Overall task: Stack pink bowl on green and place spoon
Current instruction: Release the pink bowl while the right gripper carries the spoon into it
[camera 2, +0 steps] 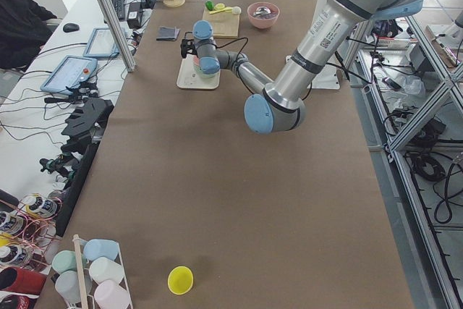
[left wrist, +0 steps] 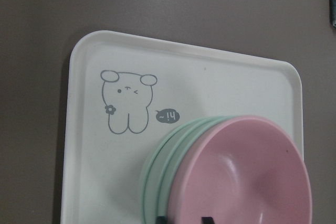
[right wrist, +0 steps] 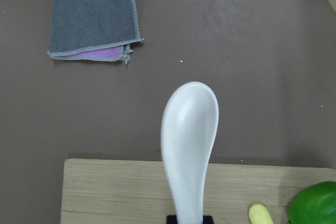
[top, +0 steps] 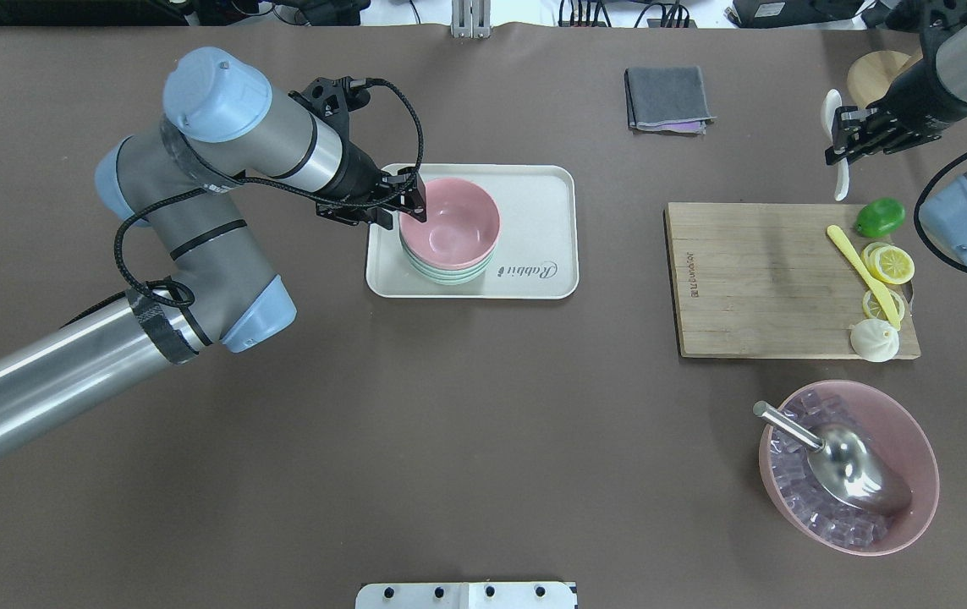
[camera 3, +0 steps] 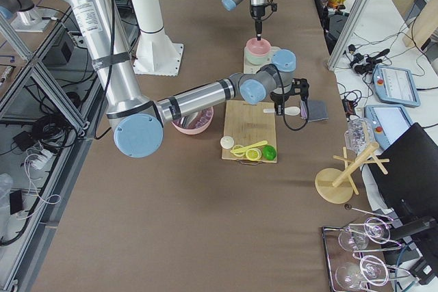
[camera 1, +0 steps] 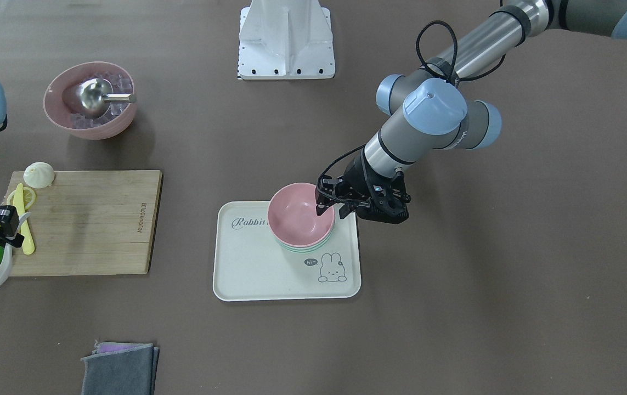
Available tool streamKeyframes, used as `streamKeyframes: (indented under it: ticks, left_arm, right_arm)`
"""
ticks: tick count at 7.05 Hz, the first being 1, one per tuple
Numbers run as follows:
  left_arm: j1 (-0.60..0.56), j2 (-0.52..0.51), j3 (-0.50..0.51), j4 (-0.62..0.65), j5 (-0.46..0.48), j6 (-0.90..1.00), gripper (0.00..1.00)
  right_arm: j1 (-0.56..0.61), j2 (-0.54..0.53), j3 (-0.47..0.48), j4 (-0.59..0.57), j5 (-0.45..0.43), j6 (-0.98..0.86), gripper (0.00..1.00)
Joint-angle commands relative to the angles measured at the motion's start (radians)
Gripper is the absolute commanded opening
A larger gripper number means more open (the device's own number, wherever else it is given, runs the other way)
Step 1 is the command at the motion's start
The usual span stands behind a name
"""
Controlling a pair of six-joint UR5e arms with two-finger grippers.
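Pink bowl (left wrist: 247,177) sits on green (left wrist: 157,166); left gripper (top: 417,207) straddles its rim, grip unclear, best withdrawn straight up; right gripper (top: 841,155) pinches spoon (right wrist: 189,135).

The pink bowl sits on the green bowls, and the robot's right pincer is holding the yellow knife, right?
Not quite. The pink bowl sits on the green bowls, but the right pincer is holding the white spoon; the yellow knife lies on the cutting board. The right wrist-mounted view shows it.
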State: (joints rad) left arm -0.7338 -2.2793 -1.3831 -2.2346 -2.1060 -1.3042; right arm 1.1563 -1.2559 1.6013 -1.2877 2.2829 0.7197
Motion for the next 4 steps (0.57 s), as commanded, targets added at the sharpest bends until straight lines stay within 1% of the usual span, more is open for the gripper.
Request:
streamKeyframes:
  ticks: [1,2,3,4]
  left_arm:
    - [-0.015,-0.002,-0.017,-0.01,0.011,0.0,0.99]
    - [-0.069,-0.002,-0.019,-0.008,0.0,0.0,0.99]
    - [-0.113,0.01,-0.019,-0.007,-0.014,0.002,0.99]
    - [-0.192,0.042,-0.02,-0.008,-0.101,0.005,0.99]
  right_arm:
    - [-0.019,0.097,0.005,-0.001,0.009,0.016,0.0]
    - [-0.065,0.163,0.006,0.002,0.029,0.048,0.0]
    - [-0.132,0.223,0.017,0.013,0.021,0.154,0.0]
    - [-0.195,0.301,0.026,0.013,0.02,0.29,0.0]
